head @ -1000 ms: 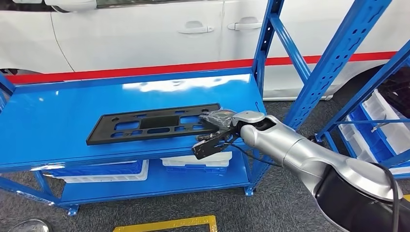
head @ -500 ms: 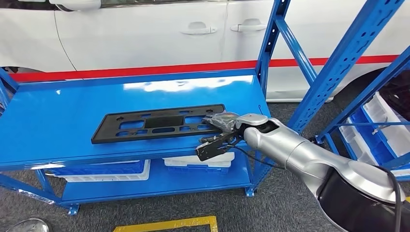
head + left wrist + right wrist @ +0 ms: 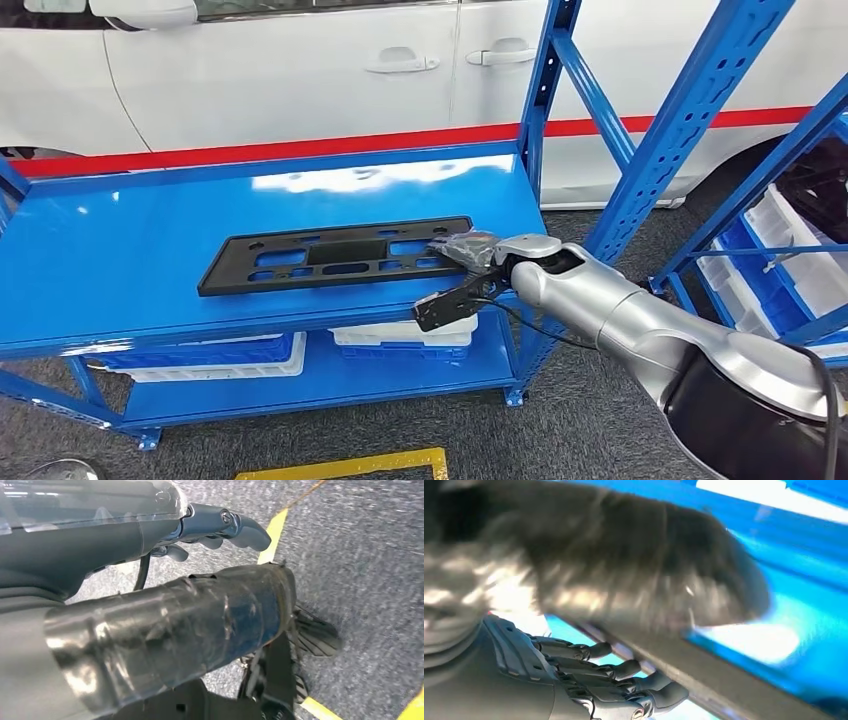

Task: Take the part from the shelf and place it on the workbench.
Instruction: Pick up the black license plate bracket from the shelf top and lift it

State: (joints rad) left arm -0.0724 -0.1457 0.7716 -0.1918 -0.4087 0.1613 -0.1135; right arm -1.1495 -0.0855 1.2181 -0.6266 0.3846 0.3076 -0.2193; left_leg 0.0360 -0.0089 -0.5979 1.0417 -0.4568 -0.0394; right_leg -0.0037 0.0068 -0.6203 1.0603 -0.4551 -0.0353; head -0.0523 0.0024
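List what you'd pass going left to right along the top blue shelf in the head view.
black part → right robot hand gripping the part's end → silver forearm → blue upright post → white bins

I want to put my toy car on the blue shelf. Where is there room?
Bare blue shelf top lies left of the black part, and a wide strip runs behind it toward the white car. It is crowded at the part's right end, where the right robot hand grips it at the shelf's front corner.
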